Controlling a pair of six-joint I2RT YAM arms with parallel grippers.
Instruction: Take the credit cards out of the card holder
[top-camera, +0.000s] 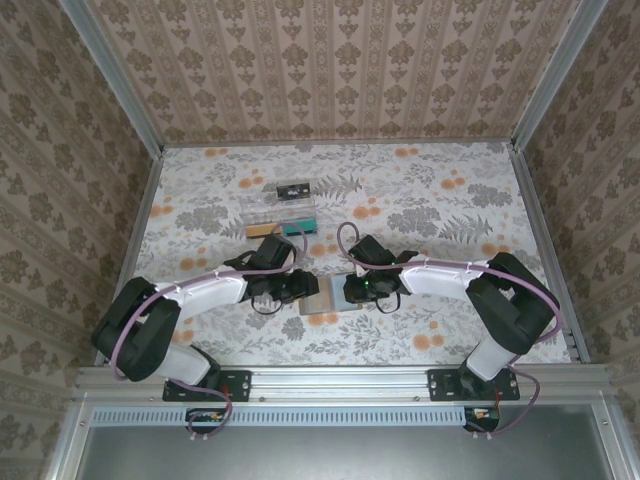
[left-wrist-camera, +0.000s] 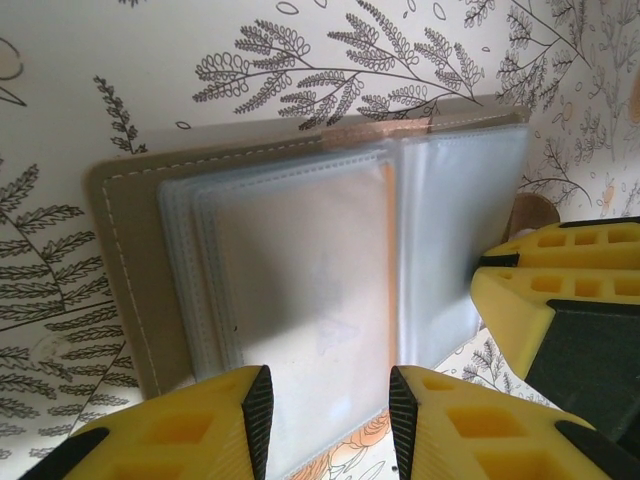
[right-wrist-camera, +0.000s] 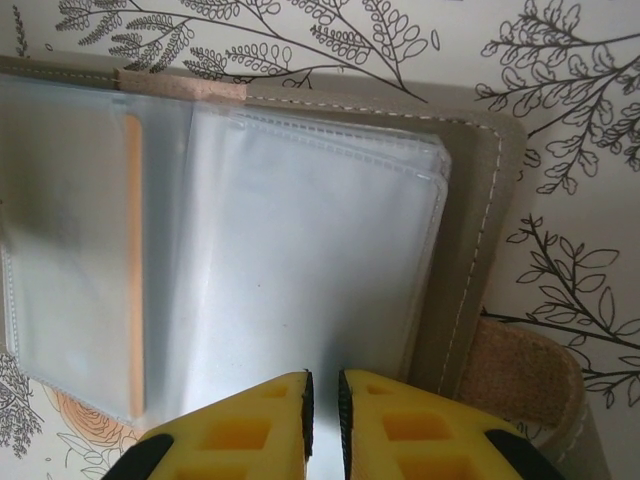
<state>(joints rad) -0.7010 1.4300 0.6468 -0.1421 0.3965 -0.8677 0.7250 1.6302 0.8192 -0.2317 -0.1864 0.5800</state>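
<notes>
Card holder (top-camera: 325, 297) lies open and flat on the floral table (top-camera: 450, 190), between my two grippers. Cover is matte taupe with rounded corners and pale stitching along the rim. Inside are frosted clear plastic sleeves (left-wrist-camera: 300, 270) with seamed edges. One credit card (right-wrist-camera: 133, 260) sits in a sleeve, its orange edge showing. A faint mark behind the plastic is too blurred to read. My left gripper (left-wrist-camera: 325, 410): jaws apart, astride a sleeve's near edge. My right gripper (right-wrist-camera: 322, 400): jaws pinched nearly together on one of the card holder's sleeves.

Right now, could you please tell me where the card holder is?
In the top view the card holder lies open on the table, near the front centre, between the left gripper and the right gripper, with the clear tray beyond it.
</notes>
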